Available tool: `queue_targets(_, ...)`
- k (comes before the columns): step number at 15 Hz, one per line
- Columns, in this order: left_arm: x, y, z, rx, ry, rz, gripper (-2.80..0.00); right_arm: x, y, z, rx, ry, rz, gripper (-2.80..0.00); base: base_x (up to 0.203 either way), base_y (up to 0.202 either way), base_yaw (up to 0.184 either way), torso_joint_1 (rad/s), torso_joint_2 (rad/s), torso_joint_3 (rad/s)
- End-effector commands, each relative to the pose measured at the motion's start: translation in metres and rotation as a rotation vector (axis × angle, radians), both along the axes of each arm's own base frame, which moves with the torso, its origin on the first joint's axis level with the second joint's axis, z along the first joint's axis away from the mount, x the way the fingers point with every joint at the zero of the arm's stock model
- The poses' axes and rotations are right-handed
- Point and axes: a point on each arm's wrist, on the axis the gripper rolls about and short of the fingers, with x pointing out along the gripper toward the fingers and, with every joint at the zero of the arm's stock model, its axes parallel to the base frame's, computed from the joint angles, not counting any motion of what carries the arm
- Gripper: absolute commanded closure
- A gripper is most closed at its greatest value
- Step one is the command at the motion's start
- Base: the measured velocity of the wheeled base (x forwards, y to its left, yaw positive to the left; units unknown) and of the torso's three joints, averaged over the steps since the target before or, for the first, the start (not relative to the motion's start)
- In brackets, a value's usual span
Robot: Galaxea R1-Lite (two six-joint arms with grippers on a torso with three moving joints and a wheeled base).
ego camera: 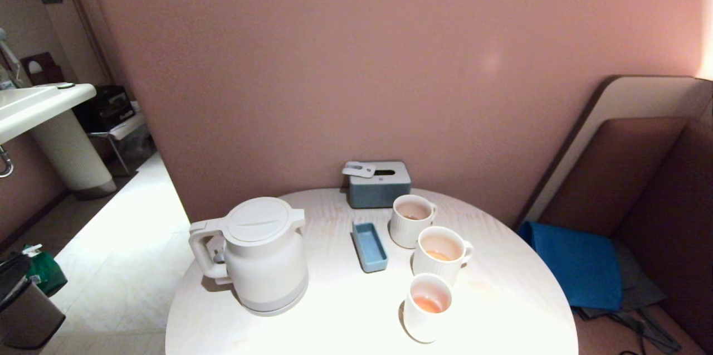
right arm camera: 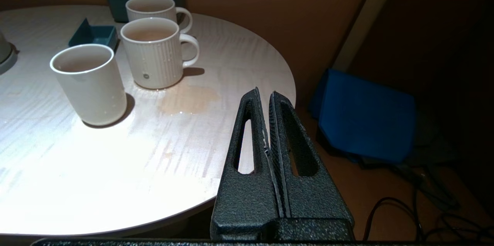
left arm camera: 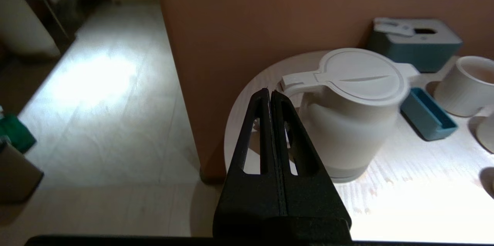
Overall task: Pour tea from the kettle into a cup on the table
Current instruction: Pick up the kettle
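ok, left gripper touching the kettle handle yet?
Apart. In the left wrist view the left gripper is shut and empty, short of the kettle; its handle lies beyond the fingertips. The head view shows no gripper near it.

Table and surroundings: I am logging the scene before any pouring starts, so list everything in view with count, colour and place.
kettle: one, white with grey bottom band, table's left side, lid on.
cups: three, white, in a row on the right, each holding some orange-red tea.
small tray: one, blue, between kettle and cups.
tissue box: one, blue-grey, at the table's far edge by the wall.
spill: one, pale brown patch beside the middle cup.
table: one, round, whitish wood grain.
blue cushion: one, on the bench seat to the right.
left gripper: shut, off the table's left edge, near the kettle handle.
right gripper: shut, at the table's right edge.
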Motion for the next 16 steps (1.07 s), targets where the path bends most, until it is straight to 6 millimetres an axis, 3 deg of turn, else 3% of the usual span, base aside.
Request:
queue_targets(1, 0.075, 0.0, -0.017, -0.015, 0.167, 0.013, 0.0, 0.0, 0.0, 0.0, 0.0, 0.001, 0.001, 0.0, 0.0, 0.0, 0.0, 0.0, 0.0, 0.0)
queue_targets(3, 0.11, 0.001, -0.032, -0.019, 0.123, 0.048, 0.0, 0.0, 0.0, 0.0, 0.0, 0.001, 0.002, 0.0, 0.0, 0.0, 0.0, 0.0, 0.0, 0.0)
queue_targets(5, 0.127, 0.002, -0.055, -0.015, 0.128, 0.079, 0.0, 0.0, 0.0, 0.0, 0.0, 0.001, 0.002, 0.0, 0.0, 0.0, 0.0, 0.0, 0.0, 0.0)
queue_targets(8, 0.134, -0.007, -0.086, 0.003, 0.238, 0.051, 0.0, 0.0, 0.0, 0.0, 0.0, 0.001, 0.001, 0.0, 0.0, 0.0, 0.0, 0.0, 0.0, 0.0)
queue_targets(12, 0.13, -0.023, -0.092, 0.007, 0.267, -0.03, 0.0, 0.0, 0.0, 0.0, 0.0, 0.001, 0.002, 0.0, 0.0, 0.0, 0.0, 0.0, 0.0, 0.0)
queue_targets(16, 0.138, -0.028, -0.1, -0.012, 0.305, -0.04, 0.0, 0.0, 0.0, 0.0, 0.0, 0.001, 0.001, 0.0, 0.0, 0.0, 0.0, 0.0, 0.0, 0.0)
